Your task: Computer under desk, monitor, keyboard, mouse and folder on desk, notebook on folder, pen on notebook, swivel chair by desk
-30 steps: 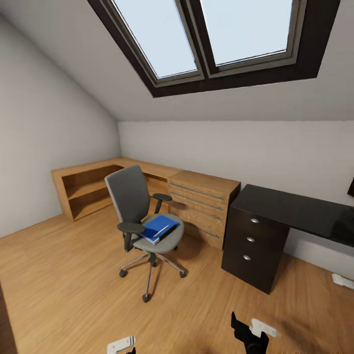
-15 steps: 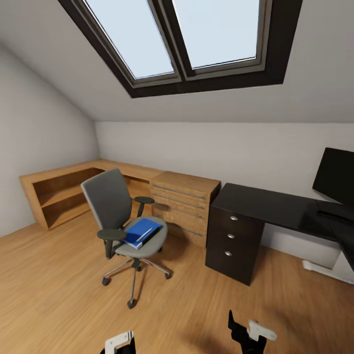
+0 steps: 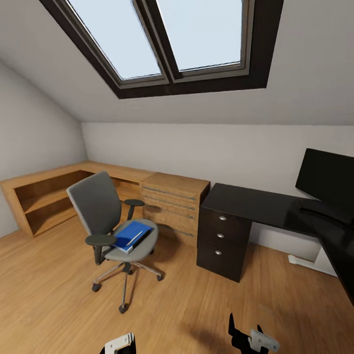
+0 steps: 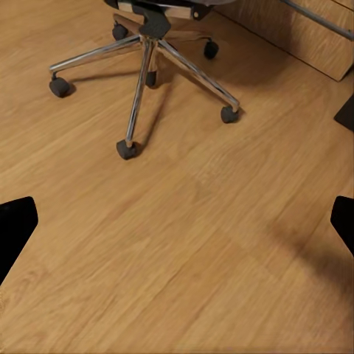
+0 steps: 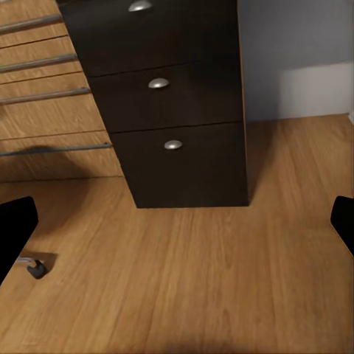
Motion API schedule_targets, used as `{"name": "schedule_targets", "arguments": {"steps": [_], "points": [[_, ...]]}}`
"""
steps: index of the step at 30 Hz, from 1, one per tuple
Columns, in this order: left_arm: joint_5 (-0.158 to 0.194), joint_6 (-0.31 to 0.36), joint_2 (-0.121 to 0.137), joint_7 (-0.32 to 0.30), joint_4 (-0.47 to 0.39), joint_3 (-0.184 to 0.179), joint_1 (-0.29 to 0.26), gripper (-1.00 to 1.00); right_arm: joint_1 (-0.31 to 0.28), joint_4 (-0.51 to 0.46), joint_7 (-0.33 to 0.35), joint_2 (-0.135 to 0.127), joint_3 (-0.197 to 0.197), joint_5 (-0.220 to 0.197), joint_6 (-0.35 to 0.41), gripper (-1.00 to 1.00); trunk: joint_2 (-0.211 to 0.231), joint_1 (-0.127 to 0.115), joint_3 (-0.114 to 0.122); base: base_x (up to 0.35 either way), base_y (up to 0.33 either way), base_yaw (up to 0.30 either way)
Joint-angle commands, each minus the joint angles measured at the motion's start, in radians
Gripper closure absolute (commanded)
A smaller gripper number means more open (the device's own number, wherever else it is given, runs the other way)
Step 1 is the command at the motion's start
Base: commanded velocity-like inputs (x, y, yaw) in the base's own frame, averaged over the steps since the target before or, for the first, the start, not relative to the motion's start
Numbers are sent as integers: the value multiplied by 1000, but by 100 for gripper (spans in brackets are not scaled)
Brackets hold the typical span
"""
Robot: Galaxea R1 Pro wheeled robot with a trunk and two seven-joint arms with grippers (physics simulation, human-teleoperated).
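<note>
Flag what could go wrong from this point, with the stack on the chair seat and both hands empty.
1. The blue folder and silver pen lie loose on the grey swivel chair; bumping the wheeled chair could spill them.
2. The pen is thin and may roll off when the stack is lifted.
3. The black desk with drawers already holds a black monitor; the left hand or right hand might knock it while placing items.

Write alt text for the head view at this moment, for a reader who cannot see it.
An attic bedroom: a grey swivel chair on the wood floor holds a blue folder with a pen on top. To its right stand a wooden drawer unit and a black desk carrying a monitor. Both grippers, left and right, peek in at the bottom edge, empty.
</note>
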Motion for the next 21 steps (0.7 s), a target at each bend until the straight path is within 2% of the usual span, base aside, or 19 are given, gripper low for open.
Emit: {"name": "schedule_targets", "arguments": {"steps": [1, 8, 13, 19, 21], "points": [[9, -5, 1, 7, 0, -7, -1, -100, -1, 2, 3, 0, 8, -11, -3, -100, 7, -4, 2, 0, 0, -3], [10, -2, 1, 7, 1, -8, -1, -100, -1, 3, 3, 6, 12, -10, 2, -100, 56, -31, 24, 0, 0, 0], [9, -3, 2, 7, 1, -8, -1, -100, -1, 2, 2, 7, 14, 25, 45, -100, 91, -50, 40, 0, 0, 0], [9, 5, 2, 8, 0, -10, -1, -100, -1, 1, 0, 3, 14, 41, 57, -100, 133, -73, 58, 0, 0, 0], [8, 31, -3, 9, -14, -11, -1, -100, -1, -3, 0, 2, 15, 43, 58, -100, 147, -81, 65, 0, 0, 0]]}}
